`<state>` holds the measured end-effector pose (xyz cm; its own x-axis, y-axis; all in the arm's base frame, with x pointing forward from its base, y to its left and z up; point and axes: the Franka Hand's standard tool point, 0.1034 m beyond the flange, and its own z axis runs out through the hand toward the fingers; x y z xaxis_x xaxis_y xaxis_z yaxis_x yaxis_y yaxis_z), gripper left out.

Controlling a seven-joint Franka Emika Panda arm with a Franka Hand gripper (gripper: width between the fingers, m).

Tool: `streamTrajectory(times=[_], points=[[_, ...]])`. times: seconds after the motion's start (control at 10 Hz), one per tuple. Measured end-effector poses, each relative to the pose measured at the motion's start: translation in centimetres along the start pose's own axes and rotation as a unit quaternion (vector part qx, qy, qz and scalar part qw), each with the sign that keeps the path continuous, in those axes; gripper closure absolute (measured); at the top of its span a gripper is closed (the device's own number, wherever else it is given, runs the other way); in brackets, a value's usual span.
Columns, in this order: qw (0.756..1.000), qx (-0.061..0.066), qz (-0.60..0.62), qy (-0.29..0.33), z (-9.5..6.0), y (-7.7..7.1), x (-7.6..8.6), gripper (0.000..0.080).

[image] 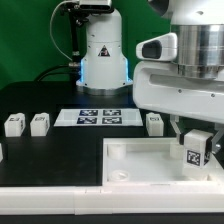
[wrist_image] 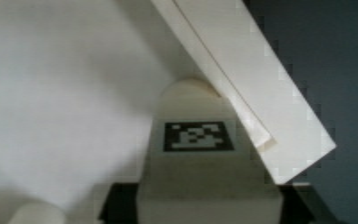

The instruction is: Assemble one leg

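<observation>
My gripper (image: 196,135) is shut on a leg (image: 195,149), a small white block with a black-and-white tag, and holds it over the right side of the large white square panel (image: 140,150). In the wrist view the leg (wrist_image: 202,150) sits between the dark fingers (wrist_image: 133,203), tag facing the camera, with the gripper (wrist_image: 208,208) above the panel's flat face (wrist_image: 69,110) near its raised edge (wrist_image: 247,70). Four more legs lie on the black table: three on the exterior view's left (image: 13,124) (image: 40,122), one behind the panel (image: 154,122).
The marker board (image: 98,117) lies flat behind the panel in front of the robot base (image: 102,55). A round corner socket (image: 118,176) shows on the panel's near left; a rounded bump (wrist_image: 25,214) shows in the wrist view.
</observation>
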<state>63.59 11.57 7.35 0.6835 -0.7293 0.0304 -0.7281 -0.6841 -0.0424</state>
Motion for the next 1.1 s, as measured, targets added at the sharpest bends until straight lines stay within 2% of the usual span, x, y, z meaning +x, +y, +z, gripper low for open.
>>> streamTrajectory(times=[0.2, 0.3, 0.4, 0.5, 0.6, 0.8, 1.1], points=[[0.998, 0.003, 0.070, -0.002, -0.01, 0.04, 0.07, 0.0507], [0.996, 0.003, 0.089, -0.003, 0.06, -0.01, -0.05, 0.0410], [0.997, 0.003, 0.071, -0.003, 0.06, 0.00, -0.04, 0.0275], [0.998, 0.003, 0.058, -0.003, 0.07, 0.00, -0.04, 0.0275], [0.998, 0.003, 0.058, -0.003, 0.08, 0.00, -0.04, 0.0172], [0.997, 0.003, -0.071, 0.002, 0.10, 0.10, 0.21, 0.0156], [0.963, 0.000, -0.269, 0.010, 0.42, 0.11, 0.39, 0.0150]])
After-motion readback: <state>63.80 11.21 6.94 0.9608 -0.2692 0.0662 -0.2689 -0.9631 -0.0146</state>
